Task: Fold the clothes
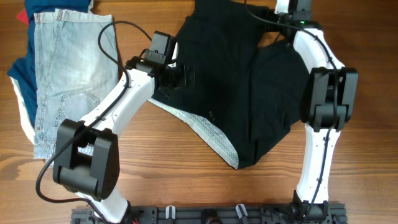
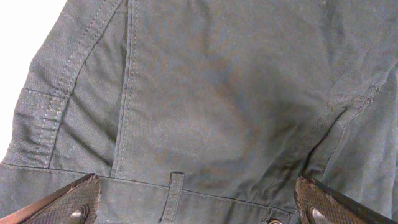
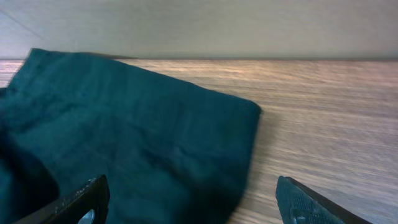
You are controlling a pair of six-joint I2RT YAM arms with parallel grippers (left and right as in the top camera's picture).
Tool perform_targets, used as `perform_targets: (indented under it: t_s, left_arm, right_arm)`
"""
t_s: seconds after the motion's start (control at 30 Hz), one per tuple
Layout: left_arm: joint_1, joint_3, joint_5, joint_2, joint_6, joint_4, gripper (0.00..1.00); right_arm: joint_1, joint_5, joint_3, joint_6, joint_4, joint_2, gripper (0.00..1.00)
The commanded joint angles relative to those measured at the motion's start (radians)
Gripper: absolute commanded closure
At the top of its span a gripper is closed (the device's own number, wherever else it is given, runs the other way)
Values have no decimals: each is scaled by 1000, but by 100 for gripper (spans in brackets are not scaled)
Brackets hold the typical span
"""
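Observation:
The black shorts (image 1: 249,93) lie spread in the middle of the table, with the white speckled waistband lining (image 1: 208,132) turned up along their lower left edge. My left gripper (image 1: 181,76) is open, low over the left part of the shorts. In the left wrist view its fingers (image 2: 199,210) straddle the waistband and a belt loop (image 2: 174,196). My right gripper (image 1: 287,11) is open at the far edge of the shorts. In the right wrist view its fingers (image 3: 199,205) span the corner of a black leg hem (image 3: 155,143) lying flat on the wood.
Light-blue denim shorts (image 1: 68,68) lie at the far left on top of navy, red and white garments (image 1: 18,74). Bare wooden table (image 1: 186,186) shows in front of the shorts and to the right (image 3: 323,112). A black rail (image 1: 205,214) runs along the front edge.

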Motion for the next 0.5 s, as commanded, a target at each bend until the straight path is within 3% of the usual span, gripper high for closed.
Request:
perform_targets:
  t_s: [0.0, 0.47]
  left_arm:
    - [-1, 12, -10, -11, -9, 0, 0]
    - [-1, 12, -9, -11, -10, 0, 0]
  right_arm:
    - [10, 44, -12, 10, 27, 12, 16]
    - [19, 78, -12, 69, 19, 55, 21]
